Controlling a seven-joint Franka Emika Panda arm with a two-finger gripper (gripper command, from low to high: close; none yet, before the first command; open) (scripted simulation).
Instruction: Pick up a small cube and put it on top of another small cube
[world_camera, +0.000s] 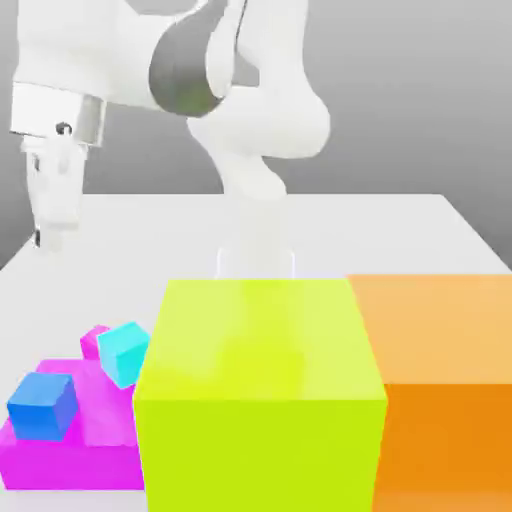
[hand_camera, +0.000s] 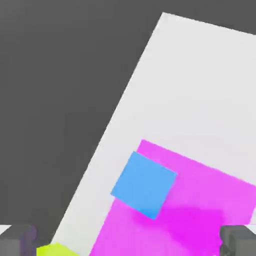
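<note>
Arm raised over a white table crowded with coloured blocks, nothing in its grip.

In the exterior view the gripper (world_camera: 45, 225) hangs high at that view's left, pointing down, clear of every block. Below it a blue cube (world_camera: 42, 405) sits on a large magenta block (world_camera: 85, 440); the small magenta cube (world_camera: 95, 340) lies behind that block, touching a cyan cube (world_camera: 125, 352). A big yellow-green block (world_camera: 255, 390) and an orange block (world_camera: 445, 380) stand at the front of the table (world_camera: 400, 235).

In the hand view the fingertips (hand_camera: 17, 240) stand spread wide, empty, above the blue cube (hand_camera: 144, 184) on the magenta block (hand_camera: 200, 210).
</note>
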